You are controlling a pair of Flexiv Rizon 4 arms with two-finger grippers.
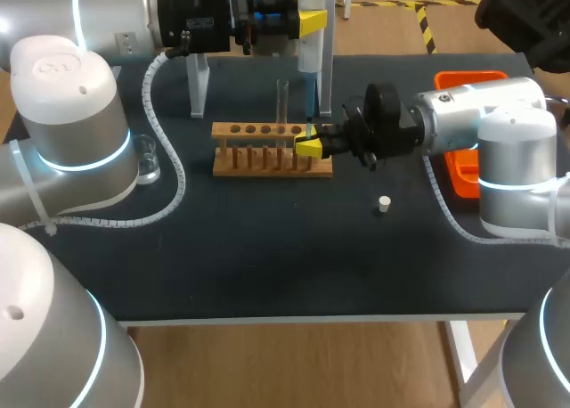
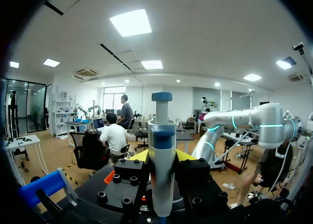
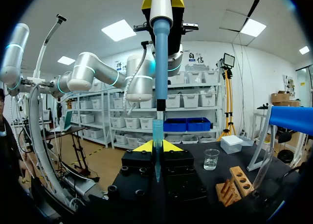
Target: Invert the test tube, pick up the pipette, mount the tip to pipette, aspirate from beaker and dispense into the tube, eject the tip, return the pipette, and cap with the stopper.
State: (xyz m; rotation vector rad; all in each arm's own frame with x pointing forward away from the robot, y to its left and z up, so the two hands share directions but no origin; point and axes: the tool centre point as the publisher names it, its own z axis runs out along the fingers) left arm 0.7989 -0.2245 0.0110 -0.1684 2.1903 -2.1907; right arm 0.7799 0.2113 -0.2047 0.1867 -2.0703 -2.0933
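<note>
White and small, the stopper [image 1: 384,203] lies alone on the dark tabletop [image 1: 267,265], nearest the front edge and right of centre. Farther back, at the right edge, sits an orange tray [image 1: 463,172], partly hidden by the right arm. Near the middle stands the wooden rack [image 1: 258,159], with a clear beaker [image 1: 145,160] well apart on its left. At the rack's right end the right end effector [image 1: 311,146] comes in from the right, its yellow fingers drawn narrow and pinching the blue pipette tip [image 1: 309,127] from both sides. In the right wrist view the tip [image 3: 157,136] stands upright between the fingers, its point downward, and the pipette's blue shaft comes straight down onto its top. Whether the tip is fully seated cannot be told. The test tube [image 1: 282,101] stands upright in the rack, just left of the tip. Above the tip rises the pipette [image 1: 307,56], held upright over the rack's right end. The left end effector [image 1: 307,22] grips it by the body from the far left. In the left wrist view the white barrel [image 2: 161,160] fills the gap between the two yellow fingers. Behind the rack is a white stand [image 1: 199,78] with a blue top.
</note>
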